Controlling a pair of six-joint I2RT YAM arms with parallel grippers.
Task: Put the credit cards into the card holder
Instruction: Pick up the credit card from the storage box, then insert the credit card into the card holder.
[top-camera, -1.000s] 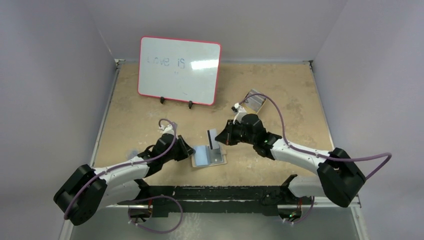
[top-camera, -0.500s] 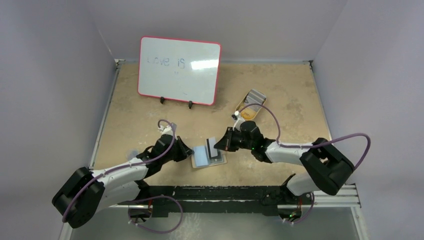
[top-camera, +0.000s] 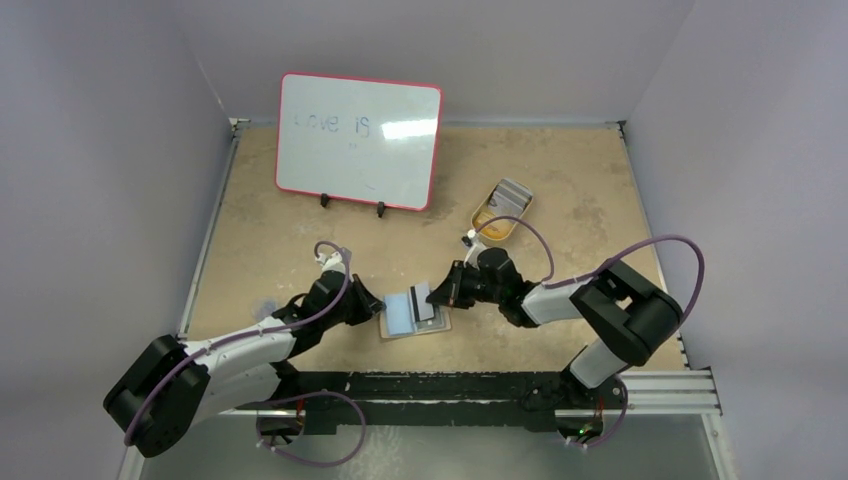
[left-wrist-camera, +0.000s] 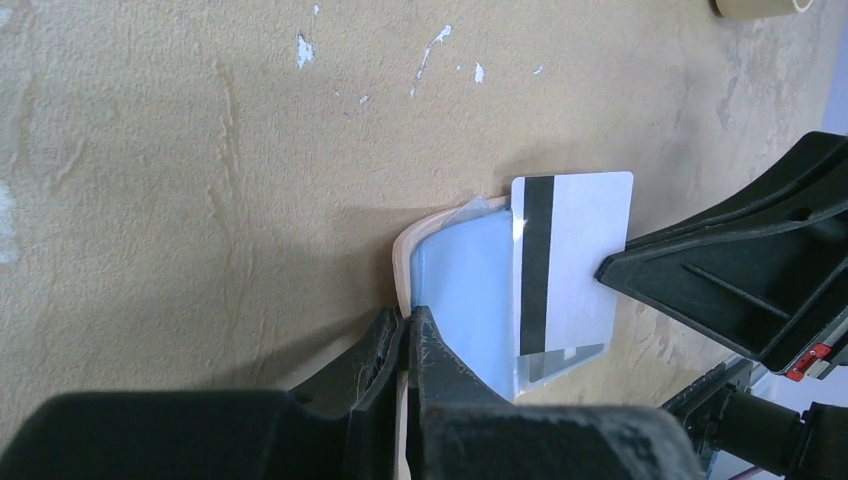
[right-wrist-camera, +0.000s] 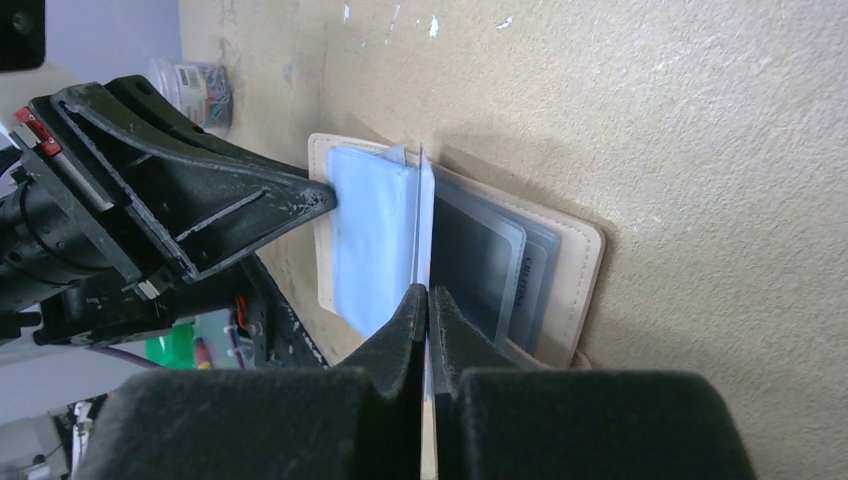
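Observation:
The tan card holder (top-camera: 441, 322) lies open on the table, with a light blue clear flap (left-wrist-camera: 470, 290) and grey pockets (right-wrist-camera: 490, 265). My left gripper (top-camera: 379, 305) is shut on the holder's left edge (left-wrist-camera: 405, 270). My right gripper (top-camera: 434, 293) is shut on a white credit card (left-wrist-camera: 575, 250) with a black stripe. It holds the card on edge, its lower edge down among the holder's flaps (right-wrist-camera: 424, 215). More grey cards (top-camera: 511, 192) lie in the tan oval dish (top-camera: 497, 228) at the back right.
A red-rimmed whiteboard (top-camera: 358, 140) stands on feet at the back left. The two grippers face each other closely across the holder. Grey walls enclose the table on three sides.
My right gripper has come down with the card, from above the holder to its flaps. The left gripper has shut on the holder's edge.

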